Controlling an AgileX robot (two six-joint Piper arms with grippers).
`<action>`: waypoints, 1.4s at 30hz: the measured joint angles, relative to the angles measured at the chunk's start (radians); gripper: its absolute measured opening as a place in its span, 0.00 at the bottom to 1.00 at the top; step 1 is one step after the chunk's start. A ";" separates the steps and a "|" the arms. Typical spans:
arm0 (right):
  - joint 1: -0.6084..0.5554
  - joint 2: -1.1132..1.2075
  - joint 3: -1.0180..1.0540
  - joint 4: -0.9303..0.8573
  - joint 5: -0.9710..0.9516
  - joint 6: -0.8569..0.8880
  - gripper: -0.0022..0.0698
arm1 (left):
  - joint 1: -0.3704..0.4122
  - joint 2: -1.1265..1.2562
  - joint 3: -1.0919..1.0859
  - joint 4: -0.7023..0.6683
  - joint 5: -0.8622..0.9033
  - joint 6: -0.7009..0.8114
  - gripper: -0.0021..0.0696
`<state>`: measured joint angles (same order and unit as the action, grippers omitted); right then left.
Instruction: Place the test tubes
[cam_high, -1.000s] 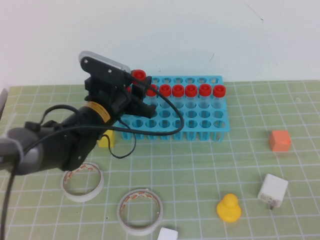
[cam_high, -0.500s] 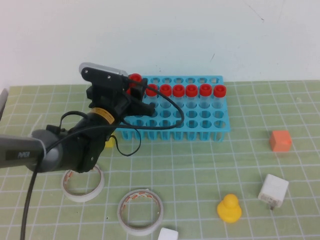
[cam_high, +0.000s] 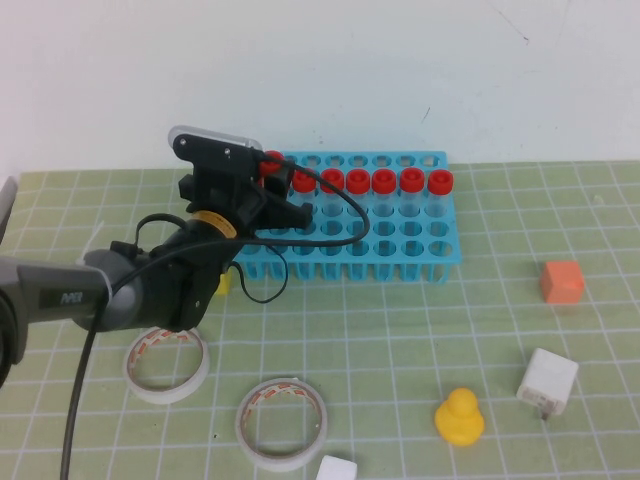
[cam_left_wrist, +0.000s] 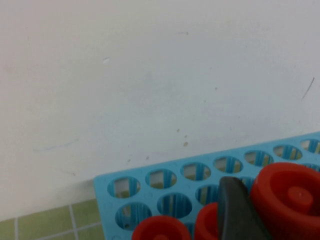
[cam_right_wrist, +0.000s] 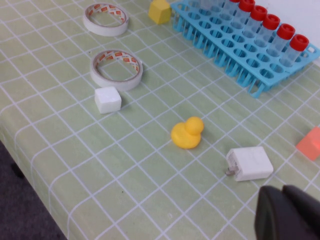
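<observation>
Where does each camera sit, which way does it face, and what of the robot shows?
High view: raised on the robot's side, facing down at the table; left arm shows, left gripper holding a test tube at the left end of the blue rack.
Left wrist view: on the left arm, facing the rack's back rows and wall; one jaw shows.
Right wrist view: above the table's right side, facing across toward the rack; shut right gripper shows.
All share the rack.

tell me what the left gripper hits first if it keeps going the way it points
The left gripper, holding a tube, would likely meet the rack's back-left holes first, then the wall; depth is unclear. The right gripper hangs shut above the table.
</observation>
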<state>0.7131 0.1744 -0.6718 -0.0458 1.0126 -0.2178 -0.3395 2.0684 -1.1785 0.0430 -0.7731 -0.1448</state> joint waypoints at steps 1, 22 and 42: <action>0.000 0.000 0.000 0.000 0.000 0.000 0.03 | 0.000 0.002 0.000 0.000 0.007 0.002 0.39; 0.000 0.000 0.000 0.000 0.000 0.000 0.03 | 0.000 0.007 0.000 0.045 0.011 -0.039 0.39; 0.000 0.000 0.000 0.000 0.000 0.000 0.03 | 0.000 0.007 0.000 0.005 0.081 -0.034 0.39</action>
<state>0.7131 0.1744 -0.6718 -0.0458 1.0126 -0.2178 -0.3395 2.0749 -1.1785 0.0481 -0.6917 -0.1788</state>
